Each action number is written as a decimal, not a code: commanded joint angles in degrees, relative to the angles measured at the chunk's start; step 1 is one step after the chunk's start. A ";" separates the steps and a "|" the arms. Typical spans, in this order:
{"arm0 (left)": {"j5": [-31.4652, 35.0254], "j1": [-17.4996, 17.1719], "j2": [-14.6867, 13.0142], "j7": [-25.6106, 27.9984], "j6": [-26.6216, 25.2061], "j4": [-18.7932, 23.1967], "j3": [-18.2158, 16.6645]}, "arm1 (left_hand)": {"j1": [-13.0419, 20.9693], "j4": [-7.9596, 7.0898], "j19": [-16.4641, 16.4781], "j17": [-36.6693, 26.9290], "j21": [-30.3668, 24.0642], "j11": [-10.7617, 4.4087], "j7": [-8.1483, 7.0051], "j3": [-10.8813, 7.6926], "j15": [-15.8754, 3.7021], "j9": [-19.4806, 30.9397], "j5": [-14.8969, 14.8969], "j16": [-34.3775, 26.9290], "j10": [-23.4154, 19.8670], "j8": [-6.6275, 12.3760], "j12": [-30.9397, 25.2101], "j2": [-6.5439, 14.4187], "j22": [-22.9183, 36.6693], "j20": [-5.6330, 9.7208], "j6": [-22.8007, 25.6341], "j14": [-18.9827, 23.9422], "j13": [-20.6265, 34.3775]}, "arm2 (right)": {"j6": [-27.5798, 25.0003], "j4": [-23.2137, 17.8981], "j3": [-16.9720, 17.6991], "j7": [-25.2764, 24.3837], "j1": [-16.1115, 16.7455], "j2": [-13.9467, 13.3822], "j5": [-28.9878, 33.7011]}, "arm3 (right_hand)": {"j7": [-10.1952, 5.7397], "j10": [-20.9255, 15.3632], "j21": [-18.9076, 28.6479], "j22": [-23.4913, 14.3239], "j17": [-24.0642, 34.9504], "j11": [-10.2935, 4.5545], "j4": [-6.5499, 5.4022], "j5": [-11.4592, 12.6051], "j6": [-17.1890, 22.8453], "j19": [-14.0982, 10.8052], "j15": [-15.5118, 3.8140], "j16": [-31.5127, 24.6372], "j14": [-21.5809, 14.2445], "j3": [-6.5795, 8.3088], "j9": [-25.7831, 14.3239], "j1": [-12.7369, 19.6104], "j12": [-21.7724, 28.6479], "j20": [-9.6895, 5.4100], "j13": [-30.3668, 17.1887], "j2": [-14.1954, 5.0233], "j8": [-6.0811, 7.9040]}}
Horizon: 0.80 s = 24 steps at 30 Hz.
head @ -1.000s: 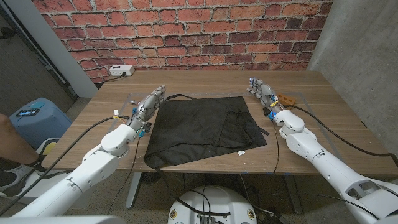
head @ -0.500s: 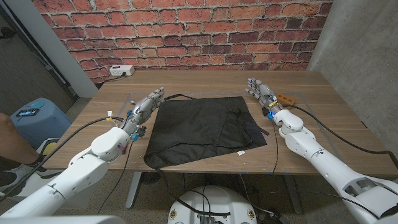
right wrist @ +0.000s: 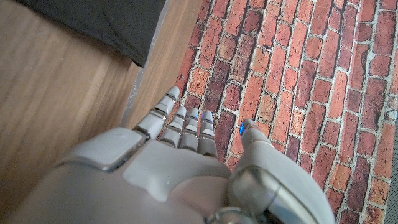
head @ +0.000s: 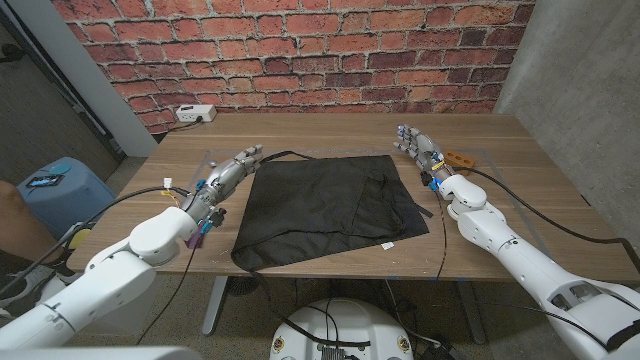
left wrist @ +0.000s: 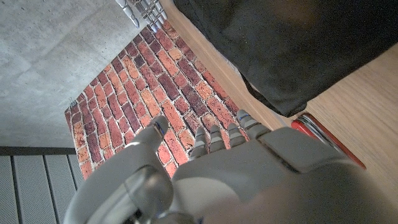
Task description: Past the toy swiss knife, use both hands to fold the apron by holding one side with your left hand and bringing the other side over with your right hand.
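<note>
The black apron [head: 325, 205] lies spread out on the middle of the wooden table [head: 520, 190], with a strap curling off its far left corner. My left hand [head: 228, 172] hovers by the apron's left edge, fingers stretched out and holding nothing. In the left wrist view the apron [left wrist: 298, 43] lies just ahead of this hand [left wrist: 249, 168], and a red, dark-striped thing [left wrist: 326, 135] lies on the wood beside the cloth. My right hand [head: 420, 148] stands off the apron's far right corner, fingers straight and empty. The right wrist view shows that hand [right wrist: 180, 162] clear of the apron [right wrist: 106, 18].
A small orange-brown object [head: 461, 158] lies just right of my right hand. A white power strip [head: 195, 113] sits at the table's far left edge against the brick wall. A blue stool [head: 60, 190] stands left of the table.
My left arm has swung outward to the left, and its hand has slid slightly left, away from the apron's edge. The right hand and the apron have stayed put.
</note>
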<state>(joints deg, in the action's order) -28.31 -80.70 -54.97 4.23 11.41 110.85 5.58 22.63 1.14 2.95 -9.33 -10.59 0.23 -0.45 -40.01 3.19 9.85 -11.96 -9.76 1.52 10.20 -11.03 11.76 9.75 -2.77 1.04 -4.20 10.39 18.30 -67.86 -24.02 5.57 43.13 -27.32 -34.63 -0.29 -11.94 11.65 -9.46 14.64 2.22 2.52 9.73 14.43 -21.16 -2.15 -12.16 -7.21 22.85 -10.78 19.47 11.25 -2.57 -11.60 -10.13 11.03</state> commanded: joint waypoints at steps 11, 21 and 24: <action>14.36 -11.34 -5.14 -1.83 -1.36 6.02 -10.34 | 1.73 1.74 -2.63 -0.23 0.28 -2.02 -2.09 -1.09 -1.73 0.16 -2.38 -0.03 0.17 0.30 -0.18 -0.67 0.15 1.64 0.77 -1.93 -0.04 | 0.70 1.05 -0.04 -0.01 -0.28 0.20 0.40 | -0.08 -0.01 -0.18 -0.24 -0.09 -0.16 0.14 0.39 0.33 -0.48 -0.98 -0.18 0.12 0.48 -0.09 0.72 0.30 -2.27 -0.08 0.09 0.04; 21.85 -15.68 -4.30 -6.19 -1.33 7.90 -15.06 | -2.13 -5.37 -4.10 -1.31 -0.11 -1.21 -1.55 0.12 -1.03 0.34 -3.29 -0.78 0.99 -0.07 -0.10 0.27 0.38 0.01 -0.41 -3.26 0.07 | 1.18 2.21 -0.32 0.80 -1.10 0.09 0.91 | -0.18 0.16 -0.25 -0.24 -0.14 -0.26 0.16 0.40 0.23 -0.47 -1.04 -0.19 0.20 0.50 -0.09 0.76 0.25 -2.27 -0.07 0.08 0.00; 24.17 -16.93 -3.36 -7.22 -1.03 8.33 -16.39 | -2.57 -6.31 -4.54 -1.36 -0.05 -1.26 -1.59 0.08 -0.94 0.35 -3.41 -0.73 1.17 -0.17 -0.07 0.34 0.38 -0.19 -0.82 -3.64 0.07 | 1.39 2.78 -0.38 1.04 -1.39 0.34 0.89 | -0.18 0.19 -0.27 -0.24 -0.16 -0.23 0.17 0.40 0.13 -0.45 -1.07 -0.20 0.21 0.51 -0.09 0.78 0.24 -2.25 -0.07 0.07 -0.03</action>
<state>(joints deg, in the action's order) -11.82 -90.92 -59.24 0.74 10.19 116.26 -3.80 20.78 -4.33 -1.16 -10.55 -10.38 -1.13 -2.05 -39.82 2.19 10.02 -15.07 -10.20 2.17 10.20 -11.03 12.20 10.03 -2.57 0.80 -7.13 10.41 18.96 -66.27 -24.17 5.67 42.46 -27.13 -34.23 -0.29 -11.73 11.43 -9.46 14.36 2.01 2.72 9.70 14.42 -21.15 -2.15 -12.16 -7.20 23.04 -10.78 19.70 11.25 -2.56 -11.60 -9.90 11.03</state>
